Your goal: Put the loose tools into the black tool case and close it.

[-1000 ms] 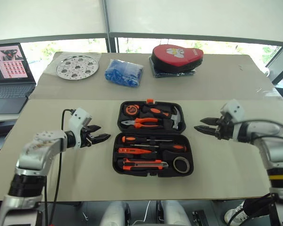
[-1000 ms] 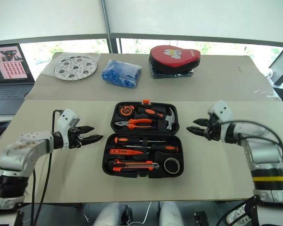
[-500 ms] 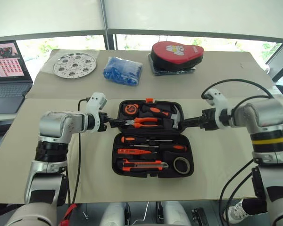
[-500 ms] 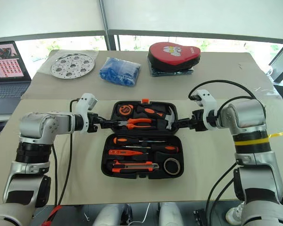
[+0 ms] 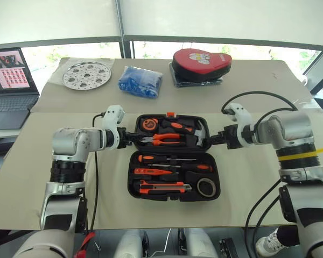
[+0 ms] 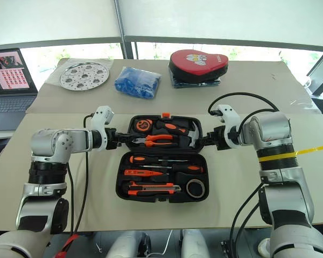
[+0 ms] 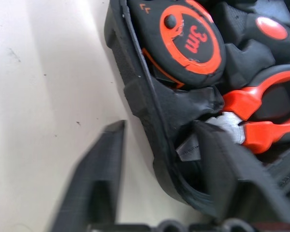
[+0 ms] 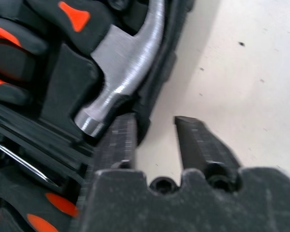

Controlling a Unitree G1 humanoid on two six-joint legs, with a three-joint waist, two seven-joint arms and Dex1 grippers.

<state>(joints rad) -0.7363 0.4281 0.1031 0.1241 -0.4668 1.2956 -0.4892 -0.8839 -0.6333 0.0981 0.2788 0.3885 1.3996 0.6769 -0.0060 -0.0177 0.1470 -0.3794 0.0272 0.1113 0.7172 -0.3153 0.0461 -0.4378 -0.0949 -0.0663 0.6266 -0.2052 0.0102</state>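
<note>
Both arms now inward over beige table (image 5: 97,209), windows behind.

Both arms swung inward from well out to the sides of the black tool case (image 5: 171,157) until each gripper reached an end of its far half, the lid. The left gripper (image 7: 159,154) narrowed from wide open and came to straddle the lid's left rim, one finger outside on the table and one inside near the pliers (image 7: 261,121). The right gripper (image 8: 154,140) likewise narrowed and came to straddle the right rim beside the hammer (image 8: 123,72) head.
</note>
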